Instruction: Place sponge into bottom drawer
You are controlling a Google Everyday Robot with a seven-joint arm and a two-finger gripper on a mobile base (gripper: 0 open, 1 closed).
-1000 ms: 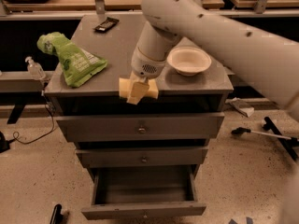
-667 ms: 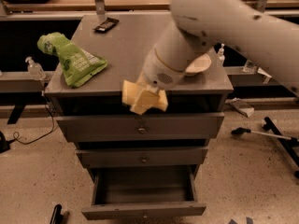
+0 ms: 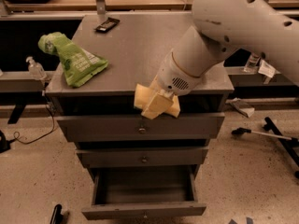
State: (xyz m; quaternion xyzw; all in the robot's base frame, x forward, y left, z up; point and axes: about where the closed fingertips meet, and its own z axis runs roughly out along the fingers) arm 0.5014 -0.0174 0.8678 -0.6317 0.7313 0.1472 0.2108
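The gripper clamps the sponge at the front edge of the cabinet. It sits lower than 0.7 s ago and now overlaps the top drawer. The bottom drawer stays pulled out, directly below. Print on the green bag is unreadable.

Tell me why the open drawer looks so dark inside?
Camera view: the cabinet top catches the light and looks bright, but the bottom drawer sits low under the shut ones, so its inside is in shadow. The hand, holding the sponge in front of the cabinet's top edge, is well lit.
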